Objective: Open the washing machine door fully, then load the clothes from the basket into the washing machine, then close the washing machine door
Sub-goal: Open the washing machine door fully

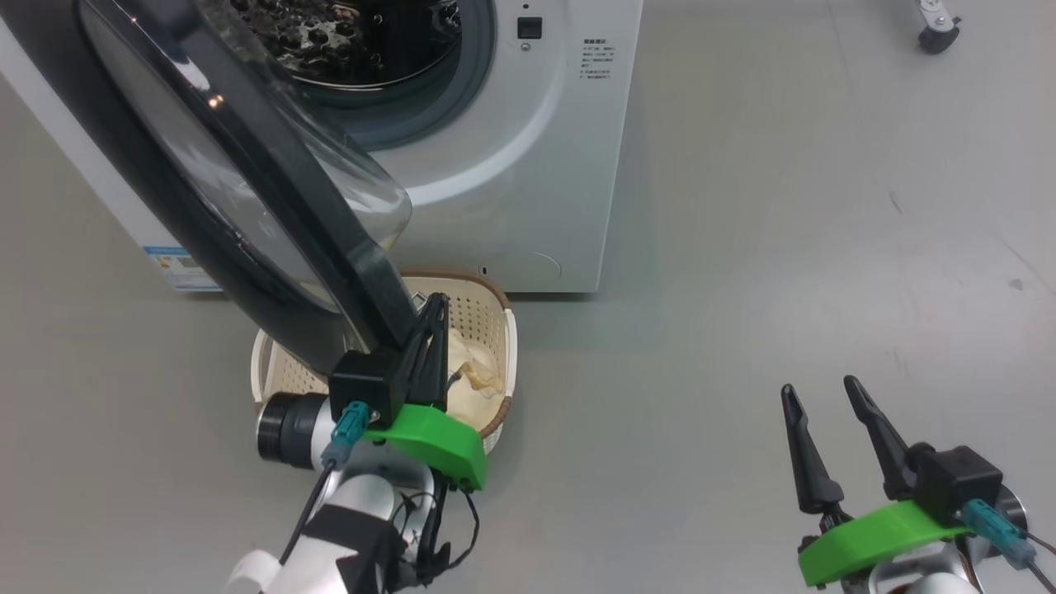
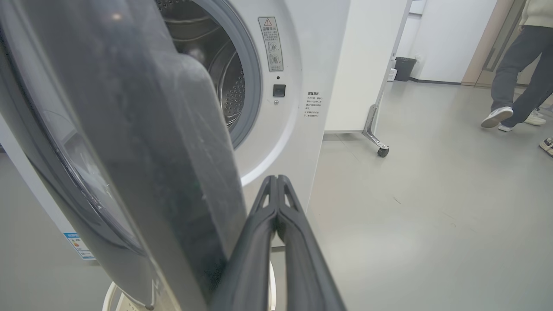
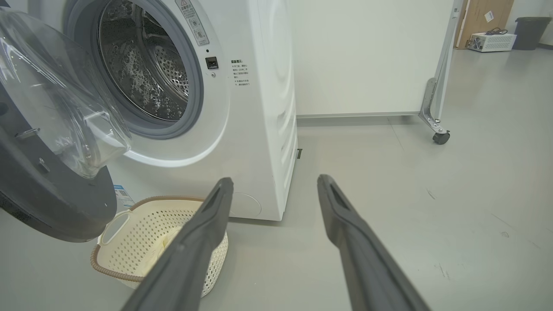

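One open door (image 1: 346, 247) overhangs the basket (image 1: 488, 318).

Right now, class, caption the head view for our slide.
Left gripper, fingers shut, beside the open washing machine door over the basket; right gripper open.

Washing machine door (image 1: 280, 165) ajar, left end effector (image 1: 436, 304) closed beside its rim, basket (image 1: 509, 330) beneath — clothes (image 1: 470, 378) inside.

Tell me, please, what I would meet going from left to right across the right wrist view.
washing machine door → washing machine → caster wheel → white box → black bin
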